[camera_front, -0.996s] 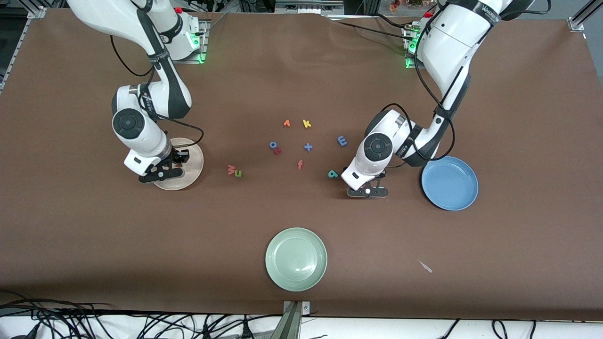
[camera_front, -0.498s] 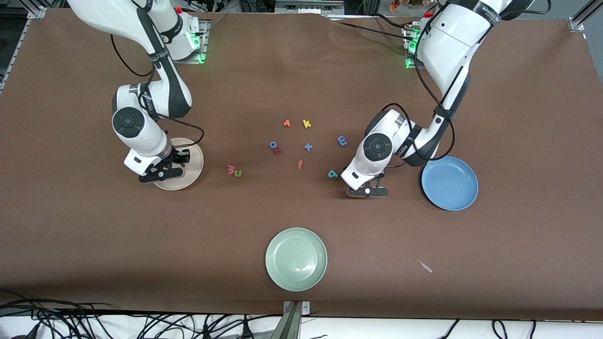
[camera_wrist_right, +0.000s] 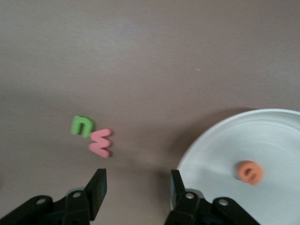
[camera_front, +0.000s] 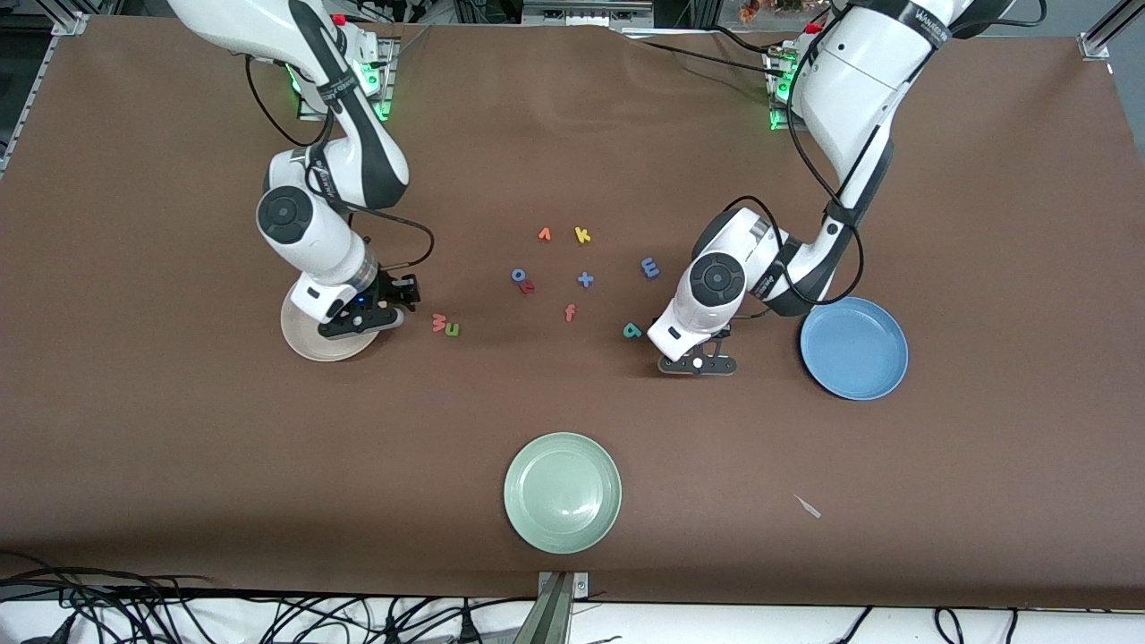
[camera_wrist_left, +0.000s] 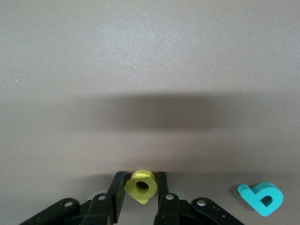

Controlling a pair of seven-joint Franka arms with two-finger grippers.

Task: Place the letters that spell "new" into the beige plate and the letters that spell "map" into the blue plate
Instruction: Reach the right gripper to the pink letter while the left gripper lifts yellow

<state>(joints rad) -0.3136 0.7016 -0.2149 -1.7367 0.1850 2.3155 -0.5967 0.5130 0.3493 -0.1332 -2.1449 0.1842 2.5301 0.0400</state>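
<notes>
My left gripper [camera_wrist_left: 140,187] is shut on the yellow a [camera_wrist_left: 140,186], low over the table between the teal p [camera_front: 632,331] and the blue plate [camera_front: 854,347]. In the front view the left gripper [camera_front: 698,364] hides the a. The teal p [camera_wrist_left: 261,198] lies beside it, and the blue m [camera_front: 650,266] is farther from the camera. My right gripper [camera_front: 362,315] stands open and empty over the rim of the beige plate [camera_front: 309,340]. The orange e [camera_wrist_right: 248,172] lies in the beige plate [camera_wrist_right: 281,136]. The green n [camera_wrist_right: 81,126] and red w [camera_wrist_right: 100,142] lie together on the table, beside the right gripper [camera_wrist_right: 137,187].
A pale green plate [camera_front: 563,492] sits near the front edge. Loose letters lie mid-table: yellow k [camera_front: 582,235], an orange one [camera_front: 544,234], blue o [camera_front: 519,275], a dark red one [camera_front: 528,287], a blue cross [camera_front: 585,280] and an f [camera_front: 570,312]. A pale scrap [camera_front: 808,506] lies nearer the camera.
The right gripper has moved from over the beige plate toward the w and n, and its jaws have opened. The left gripper has stayed in place.
</notes>
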